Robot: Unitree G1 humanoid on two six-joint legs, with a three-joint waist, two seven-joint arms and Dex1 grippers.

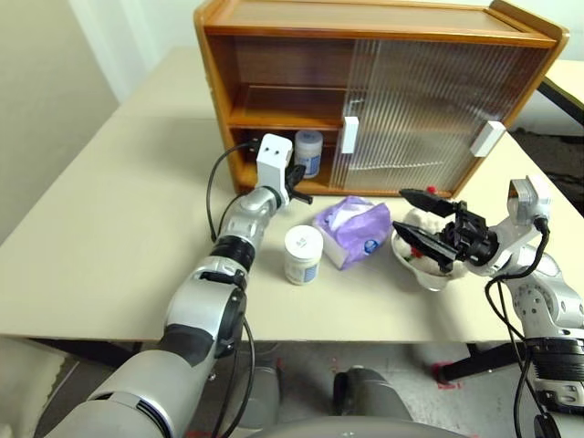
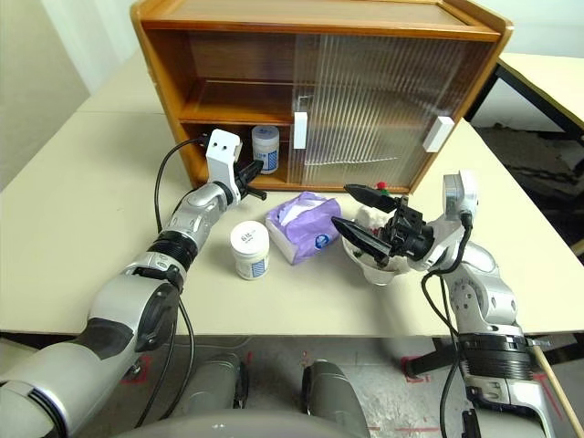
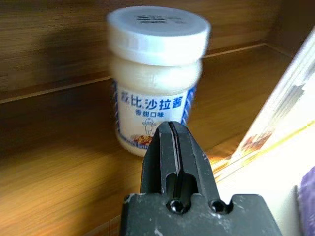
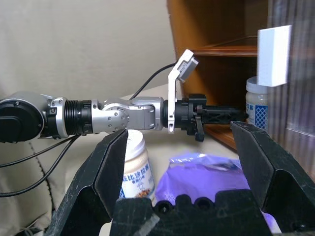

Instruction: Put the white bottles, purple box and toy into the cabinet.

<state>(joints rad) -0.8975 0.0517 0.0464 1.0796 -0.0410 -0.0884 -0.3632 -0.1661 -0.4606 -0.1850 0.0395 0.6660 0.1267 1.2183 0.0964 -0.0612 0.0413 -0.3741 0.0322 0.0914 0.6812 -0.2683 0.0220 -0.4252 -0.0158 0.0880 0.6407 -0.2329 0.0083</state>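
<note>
Inside the cabinet (image 1: pixel 274 114), one white bottle (image 3: pixel 155 78) stands just ahead of the closed, empty left gripper (image 3: pixel 173 147), which should withdraw squarely to avoid nudging it.

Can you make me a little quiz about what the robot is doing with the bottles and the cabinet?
1. True or false: one white bottle already stands inside the cabinet.
2. What lies on the table between the other white bottle and the toy's bowl? A) purple box B) spoon C) cup
3. Which hand has its fingers shut, the left hand or the right hand?

Key: 1 true. 2 A, the purple box. 3 the left hand; the right one is wide open.
</note>
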